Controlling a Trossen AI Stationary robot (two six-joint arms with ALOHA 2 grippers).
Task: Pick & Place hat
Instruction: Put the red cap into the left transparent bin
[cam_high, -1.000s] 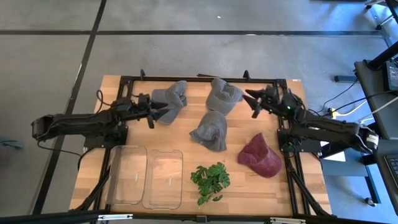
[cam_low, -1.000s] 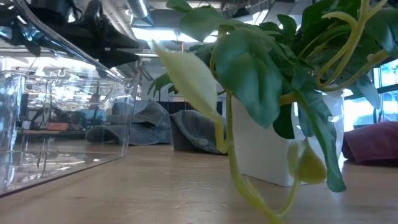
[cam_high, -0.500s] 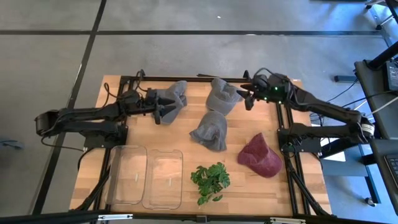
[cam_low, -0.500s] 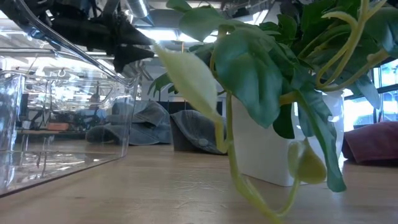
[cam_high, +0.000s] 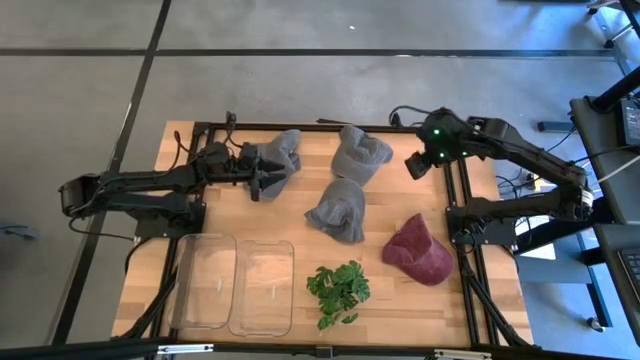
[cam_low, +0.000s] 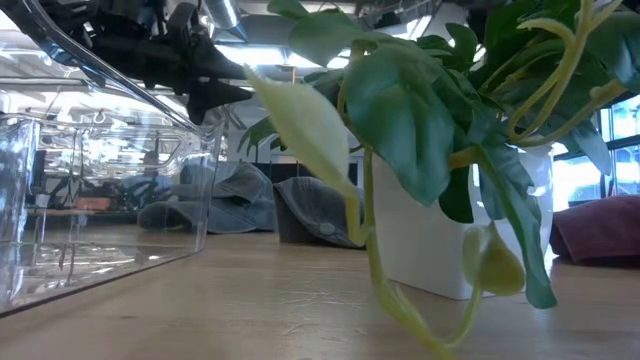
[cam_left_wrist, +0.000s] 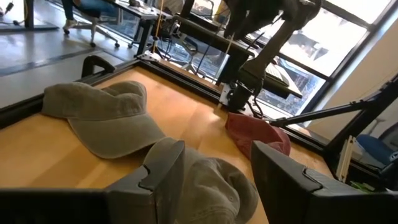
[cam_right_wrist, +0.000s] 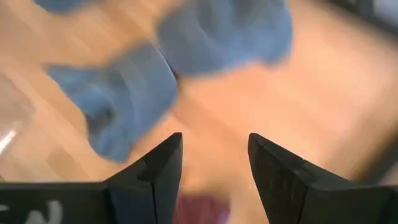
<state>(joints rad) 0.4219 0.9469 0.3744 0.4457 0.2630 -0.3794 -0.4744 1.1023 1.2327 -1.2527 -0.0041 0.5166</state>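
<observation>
High view only: four hats were seen around the plant (cam_high: 337, 291) — three grey (cam_high: 275, 155), (cam_high: 360, 153), (cam_high: 340, 210) beyond it, one maroon hat (cam_high: 418, 250) just beside it.
Low view only: the plant's white pot (cam_low: 425, 240) was shown.
Clear bins (cam_high: 235, 284): nothing was seen inside; set beside the plant.
Left gripper (cam_high: 262, 176): jaws parted, nothing held, at the far-left grey hat.
Right gripper (cam_high: 415, 163): jaws parted, nothing held, raised near the far grey hat.

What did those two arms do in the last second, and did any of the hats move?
The left gripper slid toward the table's middle and now sits over the nearest grey hat, jaws open, holding nothing. The right gripper swung back toward its own side, away from the grey hat it had been reaching for, jaws also open and empty. All four hats, the plant and the clear bins stayed put.
</observation>
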